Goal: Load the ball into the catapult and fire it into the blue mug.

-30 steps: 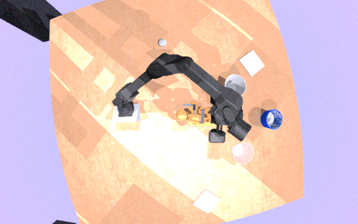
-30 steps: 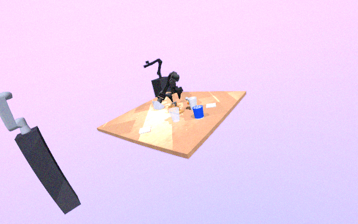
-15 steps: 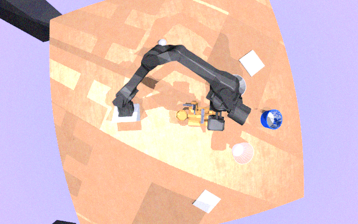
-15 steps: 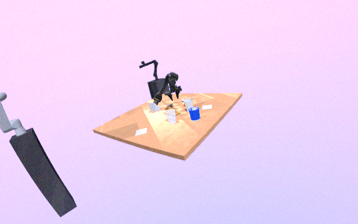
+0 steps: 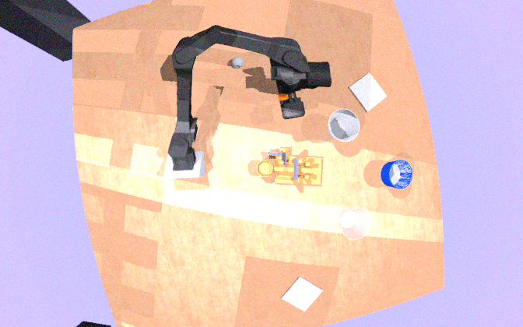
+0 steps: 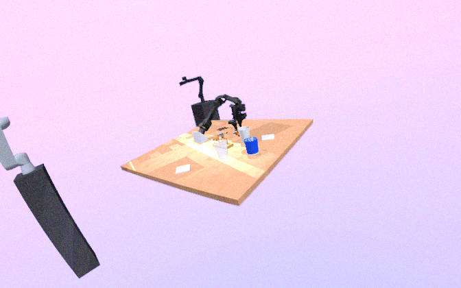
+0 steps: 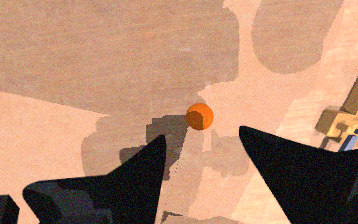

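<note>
The orange ball (image 5: 283, 97) (image 6: 238, 134) (image 7: 200, 116) rests on the table, partly hidden by the arm in the top view. My gripper (image 7: 201, 135) (image 6: 238, 128) is open and empty above the table; in the wrist view the ball shows just beyond the gap between the fingertips. The yellow catapult (image 5: 317, 178) (image 7: 332, 117) stands mid-table, its round cup (image 5: 265, 168) at the left end in the top view. Blue bars cross its frame. The blue mug (image 5: 386, 175) (image 6: 252, 147) stands upright to the catapult's right in the top view.
A grey-white cup (image 5: 344, 125) (image 6: 244, 134) stands between ball and mug. A translucent cup (image 5: 354, 223) (image 6: 221, 151) stands on the catapult's other side. Two white tiles (image 5: 367, 92) (image 5: 302, 293) lie farther out. A small grey sphere (image 5: 237, 62) is near the arm.
</note>
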Tool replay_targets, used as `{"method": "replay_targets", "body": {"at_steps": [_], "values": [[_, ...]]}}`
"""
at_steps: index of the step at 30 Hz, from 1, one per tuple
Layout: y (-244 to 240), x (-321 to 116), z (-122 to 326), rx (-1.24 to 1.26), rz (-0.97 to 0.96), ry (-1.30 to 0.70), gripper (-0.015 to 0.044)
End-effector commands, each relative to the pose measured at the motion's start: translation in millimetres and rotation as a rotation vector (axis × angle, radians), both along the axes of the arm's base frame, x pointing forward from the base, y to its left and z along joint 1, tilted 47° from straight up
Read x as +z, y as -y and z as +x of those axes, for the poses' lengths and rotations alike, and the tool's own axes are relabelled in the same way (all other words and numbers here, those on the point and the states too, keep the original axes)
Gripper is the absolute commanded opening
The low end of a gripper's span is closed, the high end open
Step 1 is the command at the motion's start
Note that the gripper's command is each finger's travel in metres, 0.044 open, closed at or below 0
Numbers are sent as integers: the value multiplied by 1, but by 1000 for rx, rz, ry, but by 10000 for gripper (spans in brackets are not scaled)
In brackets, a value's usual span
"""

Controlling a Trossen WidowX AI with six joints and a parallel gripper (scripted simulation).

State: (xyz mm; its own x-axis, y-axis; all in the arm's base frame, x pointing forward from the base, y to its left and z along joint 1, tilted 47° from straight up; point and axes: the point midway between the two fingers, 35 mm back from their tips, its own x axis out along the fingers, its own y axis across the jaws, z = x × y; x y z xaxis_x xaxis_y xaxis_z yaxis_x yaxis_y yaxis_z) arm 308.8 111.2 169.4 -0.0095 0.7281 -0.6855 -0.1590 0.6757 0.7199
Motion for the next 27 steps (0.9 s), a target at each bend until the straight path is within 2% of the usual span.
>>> {"method": "replay_targets", "body": {"at_steps": [1,27], "values": [[1,-5,-4,-10,5,-11,300],[-32,-35,-4,-10,6,-11,300]]}}
